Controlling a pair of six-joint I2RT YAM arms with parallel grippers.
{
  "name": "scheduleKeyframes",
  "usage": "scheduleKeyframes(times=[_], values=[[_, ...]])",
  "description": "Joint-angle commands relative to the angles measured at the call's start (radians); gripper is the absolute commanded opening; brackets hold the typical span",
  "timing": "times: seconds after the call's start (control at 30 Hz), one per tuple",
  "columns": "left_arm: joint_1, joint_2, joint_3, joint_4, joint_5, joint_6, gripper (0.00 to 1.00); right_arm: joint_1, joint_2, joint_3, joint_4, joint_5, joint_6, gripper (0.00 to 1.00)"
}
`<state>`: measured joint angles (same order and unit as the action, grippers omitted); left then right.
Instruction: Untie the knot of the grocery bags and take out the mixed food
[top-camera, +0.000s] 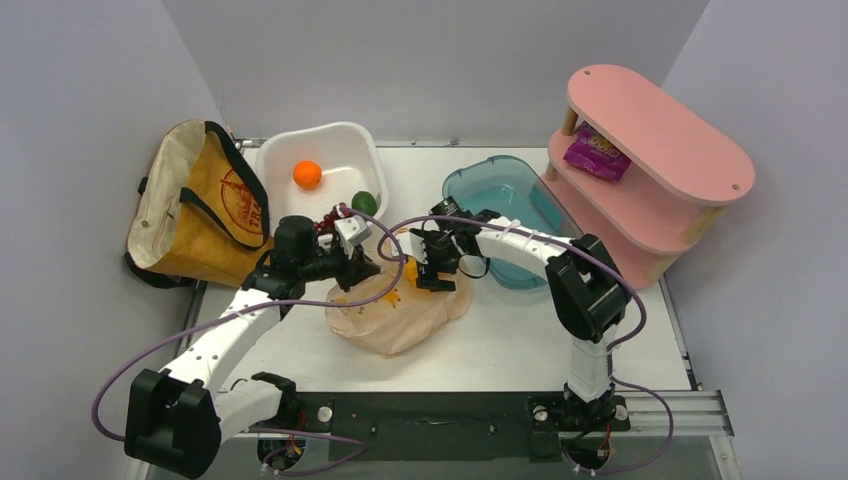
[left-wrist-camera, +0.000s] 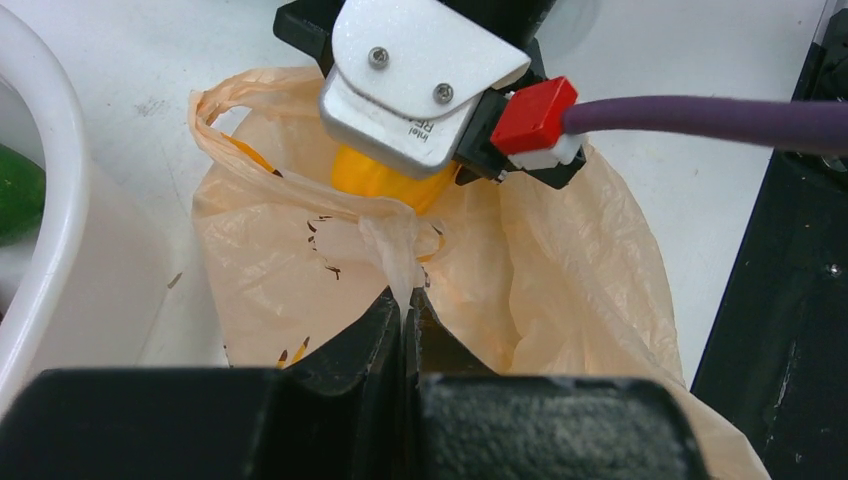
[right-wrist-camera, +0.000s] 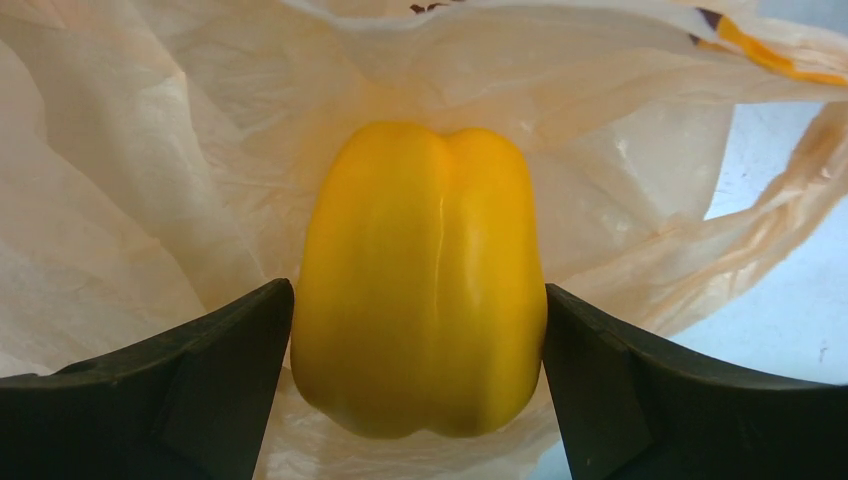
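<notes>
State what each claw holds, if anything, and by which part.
Left claw pinches the peach plastic bag by the rim of its open mouth. Right claw straddles the yellow bell pepper at its sides; a grip cannot be told.

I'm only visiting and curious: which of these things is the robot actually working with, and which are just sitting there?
Part of the job:
peach plastic bag, yellow bell pepper inside it.

Just lying about:
canvas tote, orange, green fruit, grapes, white tub, teal tub, pink shelf, purple packet.
</notes>
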<state>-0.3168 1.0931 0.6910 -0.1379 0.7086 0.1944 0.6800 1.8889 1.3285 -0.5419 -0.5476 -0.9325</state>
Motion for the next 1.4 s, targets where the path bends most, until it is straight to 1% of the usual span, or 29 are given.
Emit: scheduleKeyframes(times=[0.0, 0.13, 0.2, 0.23, 0.27, 0.3, 0.33, 0.37, 0.4, 0.43, 0.6, 0.77, 0.9, 0.97, 1.0, 1.03, 1.07, 1.1, 1.17, 1.23, 1.3, 1.33, 1.37], values=[[0.010, -0.011, -0.016, 0.022, 0.018, 0.035, 0.00, 0.010, 0.014, 0.055, 0.003, 0.017, -0.017, 0.85], [0.011, 0.002, -0.025, 0.021, 0.016, 0.042, 0.00, 0.016, 0.004, 0.043, 0.052, -0.002, 0.016, 0.84], [0.012, 0.006, -0.030, 0.017, 0.014, 0.043, 0.00, 0.023, -0.008, 0.034, 0.100, -0.007, 0.055, 0.75], [0.012, 0.007, -0.030, 0.013, 0.012, 0.043, 0.00, 0.024, -0.016, 0.030, 0.125, -0.012, 0.079, 0.63], [0.012, 0.007, -0.033, 0.011, 0.012, 0.043, 0.00, 0.025, -0.020, 0.029, 0.138, -0.021, 0.087, 0.56], [0.013, 0.007, -0.034, 0.010, 0.010, 0.042, 0.00, 0.025, -0.029, 0.027, 0.143, -0.027, 0.105, 0.42], [0.014, 0.004, -0.036, 0.008, 0.006, 0.039, 0.00, 0.025, -0.036, 0.022, 0.152, -0.031, 0.114, 0.35], [0.015, 0.002, -0.037, 0.009, 0.004, 0.035, 0.00, 0.025, -0.053, 0.019, 0.155, -0.039, 0.130, 0.24], [0.017, -0.001, -0.037, 0.010, -0.002, 0.032, 0.00, 0.022, -0.064, 0.008, 0.165, -0.043, 0.137, 0.20], [0.019, -0.003, -0.037, 0.011, -0.007, 0.025, 0.00, 0.022, -0.089, -0.001, 0.170, -0.052, 0.152, 0.13], [0.053, -0.015, -0.047, 0.016, -0.018, -0.009, 0.00, 0.002, -0.193, -0.054, 0.210, -0.100, 0.231, 0.01], [0.073, -0.020, -0.059, 0.019, -0.030, -0.021, 0.00, -0.026, -0.263, -0.077, 0.252, -0.152, 0.353, 0.00], [0.077, -0.009, -0.055, 0.034, -0.066, -0.035, 0.00, -0.063, -0.325, -0.089, 0.316, -0.195, 0.502, 0.00], [0.077, 0.002, -0.048, 0.037, -0.082, -0.040, 0.00, -0.088, -0.362, -0.097, 0.378, -0.214, 0.659, 0.00], [0.077, 0.008, -0.046, 0.037, -0.087, -0.041, 0.00, -0.098, -0.387, -0.101, 0.405, -0.218, 0.711, 0.00], [0.077, 0.017, -0.040, 0.037, -0.097, -0.042, 0.00, -0.118, -0.400, -0.107, 0.468, -0.219, 0.815, 0.00], [0.078, 0.025, -0.036, 0.037, -0.102, -0.045, 0.00, -0.129, -0.425, -0.109, 0.501, -0.213, 0.874, 0.00], [0.077, 0.030, -0.028, 0.035, -0.101, -0.048, 0.00, -0.151, -0.436, -0.110, 0.583, -0.206, 0.995, 0.00], [0.073, 0.045, -0.001, 0.029, -0.073, -0.065, 0.00, -0.184, -0.462, -0.109, 0.640, -0.163, 1.104, 0.00], [0.059, 0.059, 0.039, 0.035, -0.048, -0.118, 0.00, -0.225, -0.485, -0.118, 0.638, -0.094, 1.131, 0.00], [0.026, 0.069, 0.086, 0.051, -0.058, -0.175, 0.00, -0.282, -0.494, -0.142, 0.600, 0.020, 1.113, 0.00], [-0.004, 0.076, 0.124, 0.054, -0.095, -0.226, 0.00, -0.324, -0.496, -0.155, 0.579, 0.051, 1.102, 0.00], [-0.020, 0.081, 0.145, 0.050, -0.129, -0.247, 0.00, -0.349, -0.496, -0.161, 0.533, 0.104, 1.083, 0.00]])
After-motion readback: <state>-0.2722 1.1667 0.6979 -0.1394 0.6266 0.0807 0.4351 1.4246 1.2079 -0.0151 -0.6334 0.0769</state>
